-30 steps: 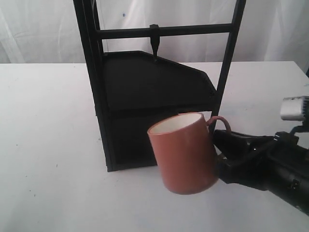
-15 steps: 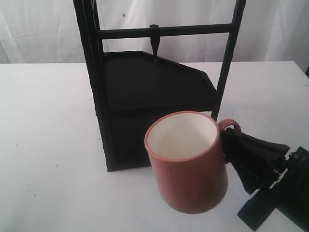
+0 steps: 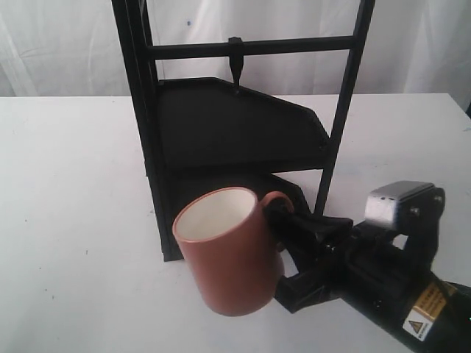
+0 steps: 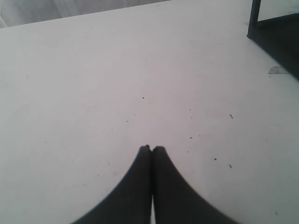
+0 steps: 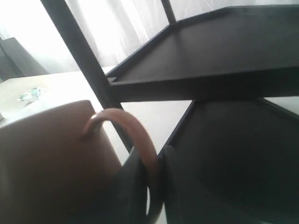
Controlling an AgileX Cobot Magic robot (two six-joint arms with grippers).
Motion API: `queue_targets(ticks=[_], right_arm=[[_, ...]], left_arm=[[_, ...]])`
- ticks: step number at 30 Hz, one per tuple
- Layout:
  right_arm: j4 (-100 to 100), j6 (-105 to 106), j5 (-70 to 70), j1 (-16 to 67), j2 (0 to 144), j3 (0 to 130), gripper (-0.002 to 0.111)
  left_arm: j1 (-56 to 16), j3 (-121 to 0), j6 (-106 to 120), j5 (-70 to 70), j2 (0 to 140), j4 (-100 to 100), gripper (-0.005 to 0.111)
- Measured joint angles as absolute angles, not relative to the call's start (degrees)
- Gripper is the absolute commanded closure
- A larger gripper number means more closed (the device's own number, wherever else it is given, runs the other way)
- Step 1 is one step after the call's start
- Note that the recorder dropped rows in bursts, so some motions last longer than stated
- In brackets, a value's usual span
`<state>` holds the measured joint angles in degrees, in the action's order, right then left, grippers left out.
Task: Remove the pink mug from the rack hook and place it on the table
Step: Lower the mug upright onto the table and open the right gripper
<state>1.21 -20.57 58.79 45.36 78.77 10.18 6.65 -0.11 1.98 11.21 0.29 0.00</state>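
The pink mug (image 3: 229, 254) hangs tilted in front of the black rack (image 3: 235, 140), its cream inside facing up and left. My right gripper (image 3: 283, 220) is shut on the mug's thin loop handle (image 5: 135, 135), which runs between the two dark fingers (image 5: 133, 172) in the right wrist view, with the mug's body (image 5: 51, 158) beside them. The mug's base is clear of the white table (image 3: 73, 220). My left gripper (image 4: 152, 148) is shut and empty over bare table (image 4: 117, 70), away from the mug.
The rack's empty hook (image 3: 235, 62) hangs from the top crossbar. Its two angled black shelves (image 5: 224, 51) lie close behind the mug. A rack post foot (image 4: 254, 21) shows at the corner of the left wrist view. White curtains hang behind.
The mug has travelled left and a little lower in the exterior view, carried by my right arm, which now reaches further into the picture. The rack has not moved.
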Motion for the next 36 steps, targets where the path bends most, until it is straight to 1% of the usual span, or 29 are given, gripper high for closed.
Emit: queue_targets(ticks=[5, 11, 15, 21, 29, 36], right_arm=[[0.5, -21.6, 61.2, 45.7, 81.9, 10.4, 0.108], [0.0, -22.5, 63.5, 45.7, 82.1, 10.4, 0.108], [0.0, -19.4, 64.0, 45.7, 83.5, 10.4, 0.108], [1.4, -19.5, 67.3, 45.7, 89.6, 10.4, 0.108], [7.9, -26.6, 67.9, 45.7, 99.8, 10.5, 0.108], [9.1, -29.9, 67.8, 45.7, 103.2, 13.4, 0.108]], left_arm=[[6.6, -0.1, 2.0, 11.2, 0.3, 0.0, 0.107], [6.6, -0.1, 2.0, 11.2, 0.3, 0.0, 0.107], [6.6, -0.1, 2.0, 11.2, 0.3, 0.0, 0.107], [6.6, -0.1, 2.0, 11.2, 0.3, 0.0, 0.107], [6.6, -0.1, 2.0, 11.2, 0.3, 0.0, 0.107], [6.6, -0.1, 2.0, 11.2, 0.3, 0.0, 0.107]])
